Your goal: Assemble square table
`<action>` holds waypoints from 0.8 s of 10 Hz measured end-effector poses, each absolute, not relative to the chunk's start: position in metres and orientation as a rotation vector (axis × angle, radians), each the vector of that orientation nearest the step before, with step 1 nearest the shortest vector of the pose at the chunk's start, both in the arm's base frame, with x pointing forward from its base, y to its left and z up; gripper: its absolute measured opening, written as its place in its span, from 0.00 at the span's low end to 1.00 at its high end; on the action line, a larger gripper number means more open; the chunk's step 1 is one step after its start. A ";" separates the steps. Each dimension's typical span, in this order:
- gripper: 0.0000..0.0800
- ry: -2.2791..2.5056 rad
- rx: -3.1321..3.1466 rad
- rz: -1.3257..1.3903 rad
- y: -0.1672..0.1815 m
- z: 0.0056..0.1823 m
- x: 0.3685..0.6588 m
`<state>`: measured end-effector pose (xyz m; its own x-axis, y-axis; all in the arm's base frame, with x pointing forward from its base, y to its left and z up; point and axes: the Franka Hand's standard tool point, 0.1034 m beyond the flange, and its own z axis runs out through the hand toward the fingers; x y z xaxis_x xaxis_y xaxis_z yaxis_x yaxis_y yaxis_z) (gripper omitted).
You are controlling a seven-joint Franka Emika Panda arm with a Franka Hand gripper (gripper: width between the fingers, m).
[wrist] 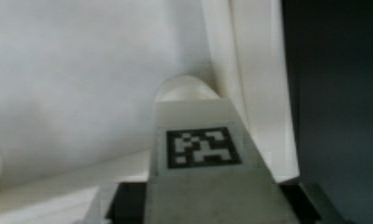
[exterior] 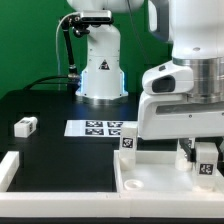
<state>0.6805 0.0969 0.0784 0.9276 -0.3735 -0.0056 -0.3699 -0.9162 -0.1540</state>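
The square table's white panel [exterior: 150, 185] lies at the front of the exterior view's right, recessed face up. My gripper [exterior: 200, 152] hangs over its right part, shut on a short white tagged leg [exterior: 205, 165]. In the wrist view the leg [wrist: 204, 150] sits between my dark fingers [wrist: 133, 200], with its tip close against the panel's [wrist: 76, 80] raised inner rim near a corner. Another tagged leg [exterior: 128, 141] stands at the panel's far left corner. A third leg [exterior: 25, 126] lies loose on the black table at the left.
The marker board [exterior: 100, 128] lies flat behind the panel. The robot's base [exterior: 100, 70] stands at the back centre. A white border bar [exterior: 8, 168] runs along the front left edge. The tabletop is black.
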 end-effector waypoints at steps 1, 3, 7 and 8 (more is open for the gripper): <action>0.36 0.835 -2.845 -0.056 0.097 0.078 0.675; 0.36 1.335 -2.605 0.003 0.101 0.077 0.673; 0.36 1.719 -2.316 0.086 0.103 0.077 0.673; 0.46 1.621 -2.392 0.067 0.103 0.076 0.673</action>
